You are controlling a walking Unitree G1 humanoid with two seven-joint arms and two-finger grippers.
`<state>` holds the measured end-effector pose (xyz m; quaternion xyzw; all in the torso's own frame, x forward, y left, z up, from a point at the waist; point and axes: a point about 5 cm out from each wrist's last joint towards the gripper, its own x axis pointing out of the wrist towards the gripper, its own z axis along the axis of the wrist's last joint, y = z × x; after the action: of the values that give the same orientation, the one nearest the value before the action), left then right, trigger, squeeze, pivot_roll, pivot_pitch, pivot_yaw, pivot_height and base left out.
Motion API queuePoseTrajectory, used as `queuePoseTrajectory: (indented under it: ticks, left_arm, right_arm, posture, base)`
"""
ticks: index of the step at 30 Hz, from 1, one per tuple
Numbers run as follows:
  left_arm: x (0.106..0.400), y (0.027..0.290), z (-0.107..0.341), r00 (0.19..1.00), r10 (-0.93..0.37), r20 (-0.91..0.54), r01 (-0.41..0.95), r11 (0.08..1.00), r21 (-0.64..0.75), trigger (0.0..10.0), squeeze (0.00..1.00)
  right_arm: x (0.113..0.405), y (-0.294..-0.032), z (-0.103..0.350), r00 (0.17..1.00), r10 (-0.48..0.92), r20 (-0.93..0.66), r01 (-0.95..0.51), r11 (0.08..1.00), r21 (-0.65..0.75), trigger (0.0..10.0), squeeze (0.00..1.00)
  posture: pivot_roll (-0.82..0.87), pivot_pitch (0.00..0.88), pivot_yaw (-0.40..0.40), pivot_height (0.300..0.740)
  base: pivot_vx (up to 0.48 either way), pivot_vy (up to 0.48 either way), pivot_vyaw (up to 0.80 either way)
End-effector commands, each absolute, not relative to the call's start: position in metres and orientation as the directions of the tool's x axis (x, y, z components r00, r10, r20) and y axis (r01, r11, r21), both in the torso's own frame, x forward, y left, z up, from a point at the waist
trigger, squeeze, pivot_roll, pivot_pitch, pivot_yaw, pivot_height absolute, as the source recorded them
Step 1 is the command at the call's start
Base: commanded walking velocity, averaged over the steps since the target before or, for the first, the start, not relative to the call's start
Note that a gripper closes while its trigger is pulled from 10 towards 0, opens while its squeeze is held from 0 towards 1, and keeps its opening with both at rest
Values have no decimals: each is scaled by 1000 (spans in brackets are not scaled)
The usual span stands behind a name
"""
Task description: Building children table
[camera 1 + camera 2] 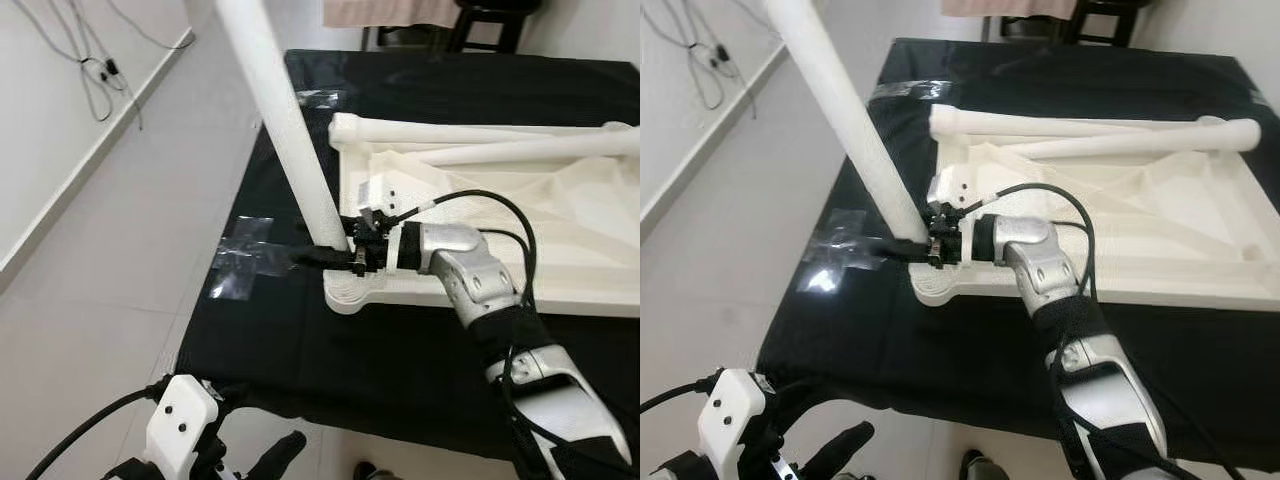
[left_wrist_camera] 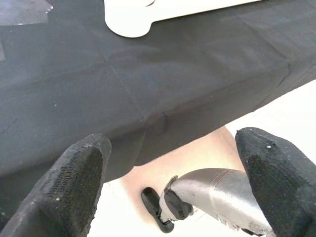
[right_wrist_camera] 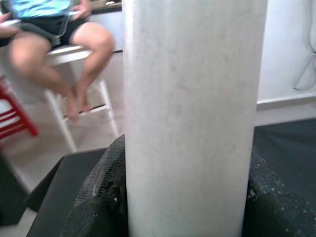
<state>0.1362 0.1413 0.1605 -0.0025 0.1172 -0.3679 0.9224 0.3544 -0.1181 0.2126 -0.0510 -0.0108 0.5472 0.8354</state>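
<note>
Right wrist view: our right gripper (image 1: pixel 908 248) clamps upright leg (image 3: pixel 192 123).
Leg position: tabletop (image 1: pixel 1160 215) near-left corner socket.
Left gripper (image 2: pixel 173 163): wide, idle.
Progress: we judge two loose legs (image 1: pixel 1080 135) remain unmounted.

Bare black cloth (image 1: pixel 300 340) before tabletop (image 1: pixel 480 220)

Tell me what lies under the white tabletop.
The upside-down white tabletop rests on a black cloth spread over a surface. Whatever the cloth covers is hidden. Two loose legs lie on top of the tabletop, and the right gripper clamps an upright leg at its corner.
</note>
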Motion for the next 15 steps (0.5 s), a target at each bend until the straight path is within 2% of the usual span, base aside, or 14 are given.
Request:
queuePoseTrajectory:
  ticks: [1,6,11,15]
  left_arm:
    - [133,140,159,687,-690,-229,689,718,-99,10000,0]
    - [134,140,159,683,-694,-226,692,715,-105,10000,0]
    - [135,140,159,681,-697,-226,694,712,-106,10000,0]
    - [136,141,158,679,-698,-228,696,711,-104,10000,0]
  right_arm:
    - [351,-140,164,555,814,-173,-821,569,40,10000,0]
    - [339,-148,167,663,749,-6,-742,658,130,10000,0]
    - [338,-150,170,681,731,44,-728,670,147,10000,0]
    - [340,-156,184,690,704,170,-723,661,199,10000,0]
  posture:
    - [59,292,-11,740]
    - [50,291,-1,740]
    - [49,291,0,740]
    - [51,282,0,740]
  base:
    - [0,0,0]
    - [0,0,0]
    - [0,0,0]
    - [0,0,0]
